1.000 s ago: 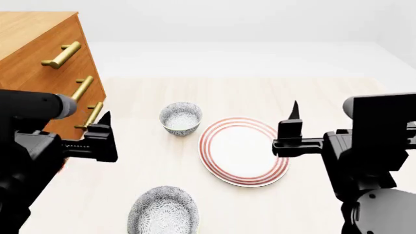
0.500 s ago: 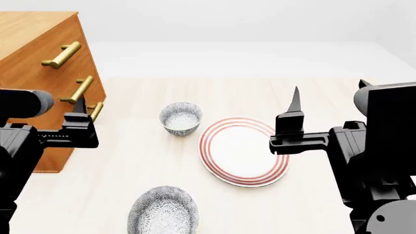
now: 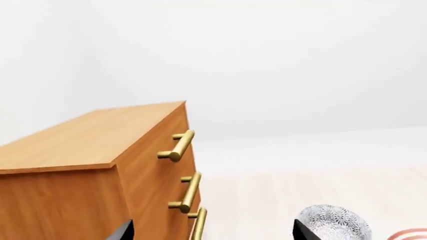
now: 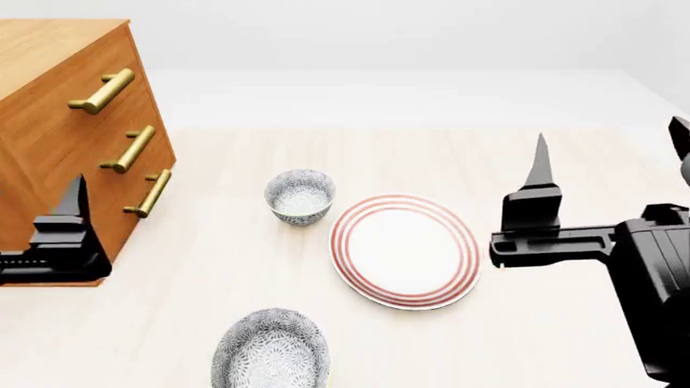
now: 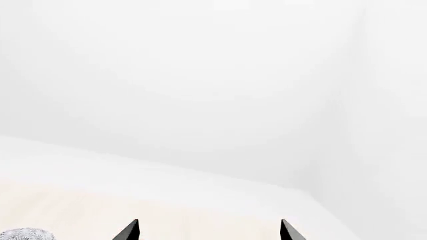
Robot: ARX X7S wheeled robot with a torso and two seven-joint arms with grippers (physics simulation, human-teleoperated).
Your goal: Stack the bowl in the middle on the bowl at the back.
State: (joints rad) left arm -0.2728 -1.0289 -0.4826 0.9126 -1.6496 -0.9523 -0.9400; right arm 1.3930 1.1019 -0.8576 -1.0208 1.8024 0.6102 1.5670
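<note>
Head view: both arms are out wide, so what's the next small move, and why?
Probably swing the left gripper in toward the near bowl: it's open, empty, and beside the dresser, far from either bowl.

Light wood table [image 4: 518, 162] with pale grain. Wooden drawer cabinet [image 4: 54, 97] stands at its left edge, 3 brass bar handles [image 4: 105, 90] on the front. Plain white walls [image 5: 200, 75] and white floor [image 4: 431, 93] behind. Even, soft light, faint shadows only.
</note>
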